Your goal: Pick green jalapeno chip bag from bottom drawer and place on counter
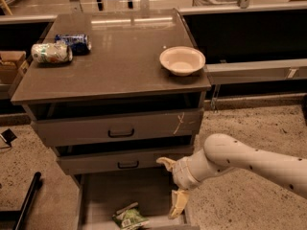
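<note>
Green jalapeno chip bag (128, 218) lies crumpled on the floor of the bottom drawer (108, 193), near the pulled-out front end, partly cut off by the frame edge. The drawer is open; the two drawers above it look only slightly ajar.

The gripper (169, 188) is down at the drawer's right side, just beside the bag and not touching it. It's open and empty, the fingers (178, 204) spread wide: one points down into the drawer, the other points left in front of the middle drawer (120, 161) front.

Step in hand, as judged: the reach for the pick. No grasp yet, and nothing on the bench (120, 66) from this task.

Next move calls for:
- shifting the gripper left and lower so it straddles the bag, then closing on the crumpled foil
- minding the drawer's right wall and the overhanging middle drawer front; clearance looks tight
- lifting out and clear before going up

Drop zone: the bench centre looks free. The bowl (182, 60) sits at its right edge, with the crushed can (51, 52) and blue can (73, 42) at the far left.
</note>
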Motion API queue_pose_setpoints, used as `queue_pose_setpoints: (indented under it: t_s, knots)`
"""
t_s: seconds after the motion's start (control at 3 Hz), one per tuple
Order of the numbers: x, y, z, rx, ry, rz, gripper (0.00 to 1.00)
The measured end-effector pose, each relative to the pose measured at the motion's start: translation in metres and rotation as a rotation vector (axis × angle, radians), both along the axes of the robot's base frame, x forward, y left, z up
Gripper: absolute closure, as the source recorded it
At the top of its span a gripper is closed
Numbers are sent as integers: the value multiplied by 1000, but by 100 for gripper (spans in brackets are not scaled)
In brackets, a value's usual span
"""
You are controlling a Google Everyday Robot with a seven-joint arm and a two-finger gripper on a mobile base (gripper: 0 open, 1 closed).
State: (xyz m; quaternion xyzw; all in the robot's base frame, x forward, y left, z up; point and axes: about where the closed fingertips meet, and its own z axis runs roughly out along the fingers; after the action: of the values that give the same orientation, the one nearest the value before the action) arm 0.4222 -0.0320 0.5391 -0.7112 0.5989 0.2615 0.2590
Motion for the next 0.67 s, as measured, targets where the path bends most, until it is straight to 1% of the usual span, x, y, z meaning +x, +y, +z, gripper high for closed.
queue_pose_setpoints:
  t_s: [0.33, 0.67]
  knots:
    - [-5, 7, 1, 4, -2, 54, 0]
    - [10, 15, -34, 10, -44, 82, 0]
